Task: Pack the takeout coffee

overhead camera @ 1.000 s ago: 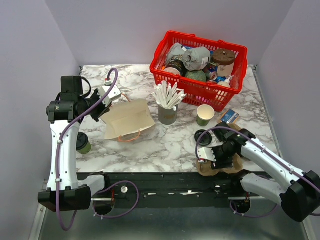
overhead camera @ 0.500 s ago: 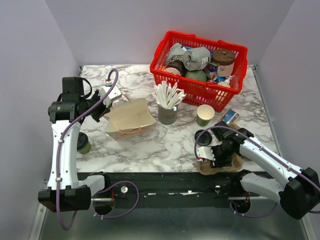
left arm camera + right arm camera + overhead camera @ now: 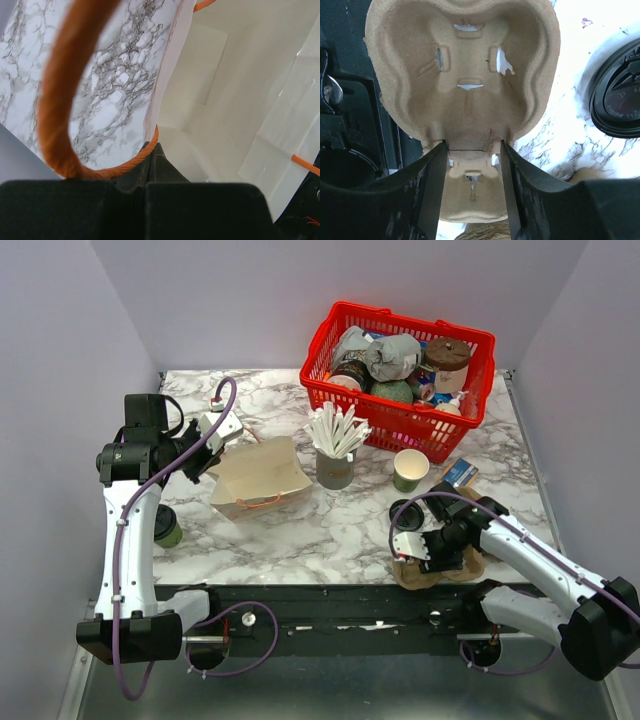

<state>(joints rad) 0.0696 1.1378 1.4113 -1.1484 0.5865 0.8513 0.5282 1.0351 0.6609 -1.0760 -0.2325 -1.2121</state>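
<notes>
- The left gripper [image 3: 151, 150] is pinched fully closed on the rim of the paper bag [image 3: 262, 480], right where the orange handle [image 3: 57, 100] loops off the edge.
- A second ago the bag lay flatter and slightly further left on the table [image 3: 320, 530]. Now it has shifted slightly right, away from the left arm, and over the last half second it has hardly moved.
- The left wrist view looks straight into the pale interior, so the mouth is starting to gape. In my judgement that is what the packing needs.
- The right gripper [image 3: 472, 150] has nudged a touch to the left at the near edge. Its jaws stand part open, astride the narrow waist of the pulp carrier [image 3: 465, 65], and the pads look pressed against it.
- A loose black lid [image 3: 620, 95] lies just beside the carrier.
- The takeout coffee [image 3: 166, 528] has not budged. It stands upright, lid on, near the table's left edge beside the left arm and partly hidden by it. It is apart from the bag, and neither gripper is on it.
- So this is still bag and carrier preparation, and the coffee itself is not yet handled.
</notes>
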